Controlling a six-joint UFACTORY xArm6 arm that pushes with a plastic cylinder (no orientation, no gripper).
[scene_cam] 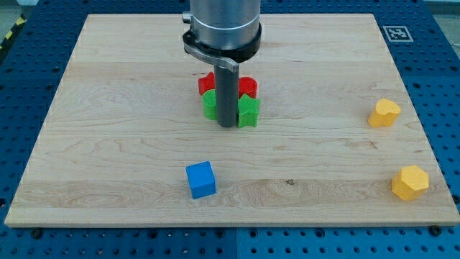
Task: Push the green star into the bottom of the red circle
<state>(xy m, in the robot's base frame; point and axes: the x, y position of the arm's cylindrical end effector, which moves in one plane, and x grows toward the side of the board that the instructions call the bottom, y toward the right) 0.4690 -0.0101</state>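
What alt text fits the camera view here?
My tip sits amid a cluster of green blocks and red blocks at the wooden board's centre. A blue cube lies nearer the bottom; two yellow blocks sit right.

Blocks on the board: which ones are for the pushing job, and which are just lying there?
For the job:
- green star, at the view's right of my tip
- red circle, partly hidden behind the rod

Just lying about:
- green block, shape hidden by the rod
- red block, shape unclear
- blue cube
- two yellow blocks
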